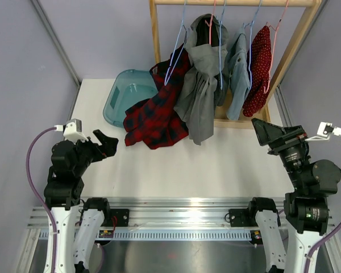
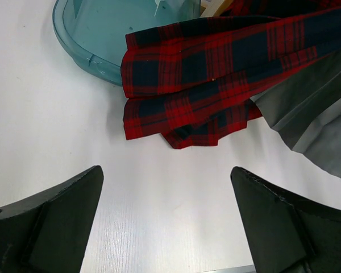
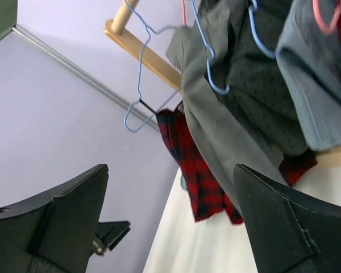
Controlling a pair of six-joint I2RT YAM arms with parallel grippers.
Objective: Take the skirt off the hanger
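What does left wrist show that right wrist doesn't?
Only left wrist: the rim and inside of the teal tub, partly covered by the red plaid garment. Only right wrist: the blue wire hanger, wooden rail, purple wall and denim garment. Both: the plaid garment, the grey garment and the white table.

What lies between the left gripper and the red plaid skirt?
Nothing but bare white table lies between the left gripper and the red plaid skirt; the left wrist view shows this stretch plainly.
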